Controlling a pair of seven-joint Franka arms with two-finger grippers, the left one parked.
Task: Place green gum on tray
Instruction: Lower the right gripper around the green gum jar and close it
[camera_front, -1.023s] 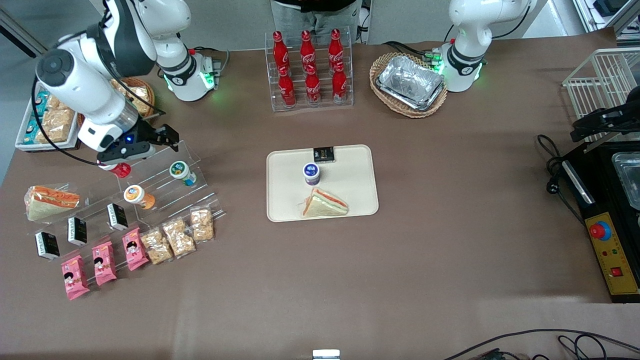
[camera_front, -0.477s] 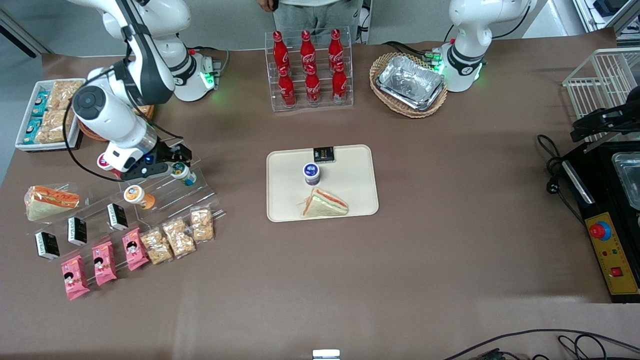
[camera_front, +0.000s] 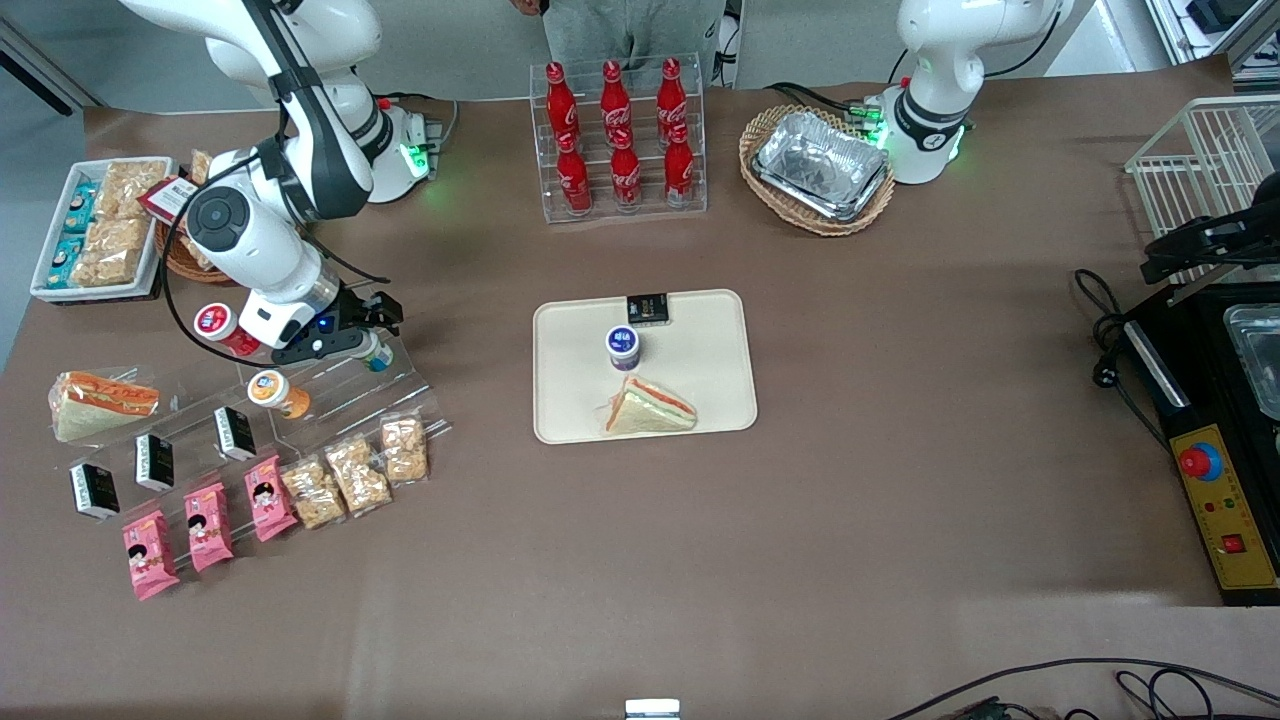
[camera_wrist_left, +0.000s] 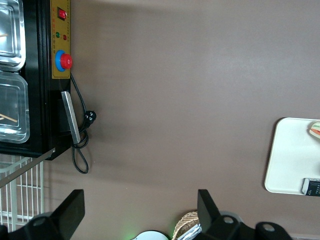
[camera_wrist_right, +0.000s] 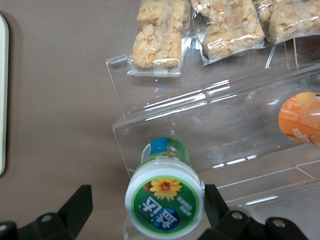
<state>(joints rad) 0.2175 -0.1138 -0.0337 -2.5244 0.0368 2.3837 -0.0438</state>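
Standing on a tier of the clear acrylic stepped rack: green gum, a small cylinder with a white-rimmed lid bearing a glossy green label and yellow flower, teal-green body tapering below. Straddling it with jaws spread wide: gripper, one dark finger on each side, neither touching the bottle. Showing in the front view only as a sliver, the rest lying under the wrist. Lying well apart toward the table's middle: tray, flat, beige, matte, round-cornered, carrying a purple-lidded bottle, a wedge sandwich and a small black packet. Resting nearer the front camera than the green gum: orange-lidded bottle, cut off at the frame edge in the right wrist view, and crinkly clear bags of puffed snack. Compared with half a second earlier: arm having shifted toward the tray's end of the rack, lid now covered, a red-lidded bottle newly exposed.
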